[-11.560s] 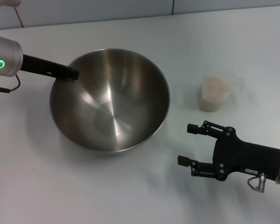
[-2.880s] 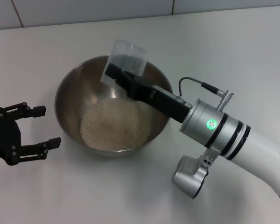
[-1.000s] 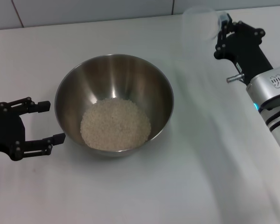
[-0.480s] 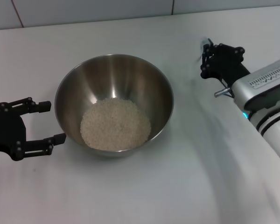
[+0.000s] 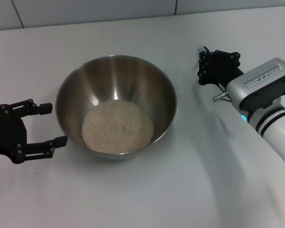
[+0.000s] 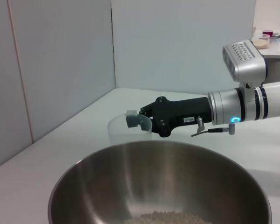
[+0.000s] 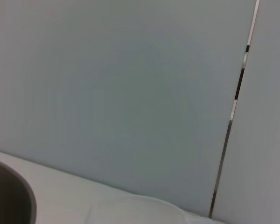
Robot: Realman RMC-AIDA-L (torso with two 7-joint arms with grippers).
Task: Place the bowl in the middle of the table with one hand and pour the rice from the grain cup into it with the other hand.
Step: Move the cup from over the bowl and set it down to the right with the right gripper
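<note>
The steel bowl (image 5: 115, 76) stands mid-table with a heap of rice (image 5: 117, 126) in its bottom. It also fills the lower part of the left wrist view (image 6: 130, 182), with a little rice (image 6: 163, 218) showing. My right gripper (image 5: 201, 65) is to the right of the bowl, low over the table. In the left wrist view the right gripper (image 6: 147, 119) is shut on the handle side of the clear grain cup (image 6: 126, 133), which is upright and looks empty. The cup hardly shows in the head view. My left gripper (image 5: 56, 124) is open and empty just left of the bowl.
The white table (image 5: 147, 190) runs back to a pale wall (image 6: 177, 46). My right forearm (image 5: 270, 109) lies across the table's right side. The right wrist view shows mostly the wall, with a strip of the table and a dark curved edge (image 7: 18, 196).
My right arm has carried the emptied cup from over the bowl to the back right, then down and slightly left toward the table. The left gripper has opened and moved up and aside; the bowl has moved slightly.
</note>
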